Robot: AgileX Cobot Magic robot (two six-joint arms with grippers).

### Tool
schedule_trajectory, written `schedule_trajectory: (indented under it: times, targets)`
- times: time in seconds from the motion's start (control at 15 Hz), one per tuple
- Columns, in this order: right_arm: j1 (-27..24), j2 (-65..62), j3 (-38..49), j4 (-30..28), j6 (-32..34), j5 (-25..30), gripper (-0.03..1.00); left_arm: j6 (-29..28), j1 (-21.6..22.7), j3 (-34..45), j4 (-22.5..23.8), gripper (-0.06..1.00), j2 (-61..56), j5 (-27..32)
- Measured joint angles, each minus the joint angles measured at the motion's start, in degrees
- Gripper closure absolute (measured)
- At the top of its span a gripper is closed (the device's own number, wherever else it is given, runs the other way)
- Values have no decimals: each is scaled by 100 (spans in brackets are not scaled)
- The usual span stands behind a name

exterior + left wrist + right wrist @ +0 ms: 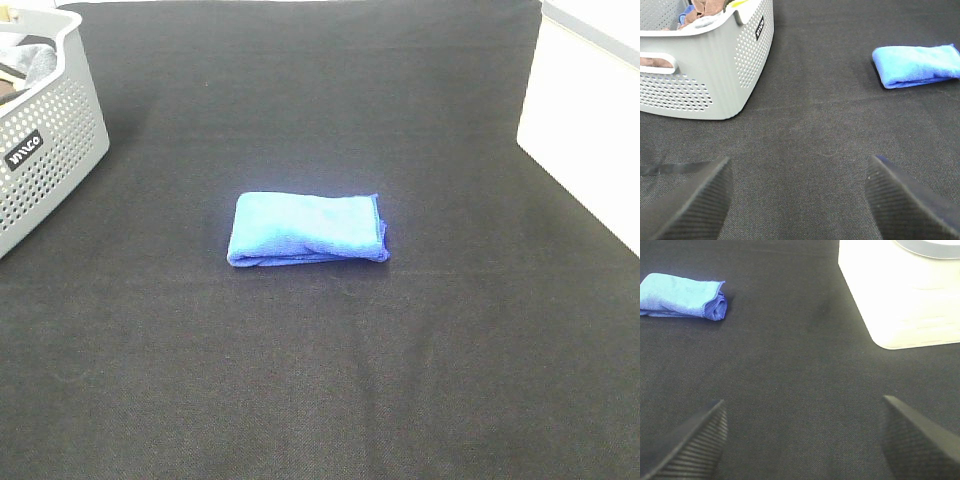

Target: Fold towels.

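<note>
A blue towel [307, 229] lies folded into a small flat rectangle in the middle of the black cloth-covered table. It also shows in the left wrist view [916, 65] and in the right wrist view [682, 295]. Neither arm shows in the exterior high view. My left gripper [797, 200] is open and empty, high over bare cloth, well short of the towel. My right gripper [802, 440] is open and empty, also over bare cloth away from the towel.
A grey perforated laundry basket [48, 150] with more cloths inside stands at the table's far left; it also shows in the left wrist view [705, 75]. A white container [900, 295] sits by the table's right edge [580, 110].
</note>
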Motion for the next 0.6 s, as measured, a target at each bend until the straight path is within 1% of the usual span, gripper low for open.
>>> schedule_trajectory:
  times: [0.6]
  targets:
    - [0, 0, 0, 0, 0, 0, 19, 0, 0, 0, 0, 23, 0, 0]
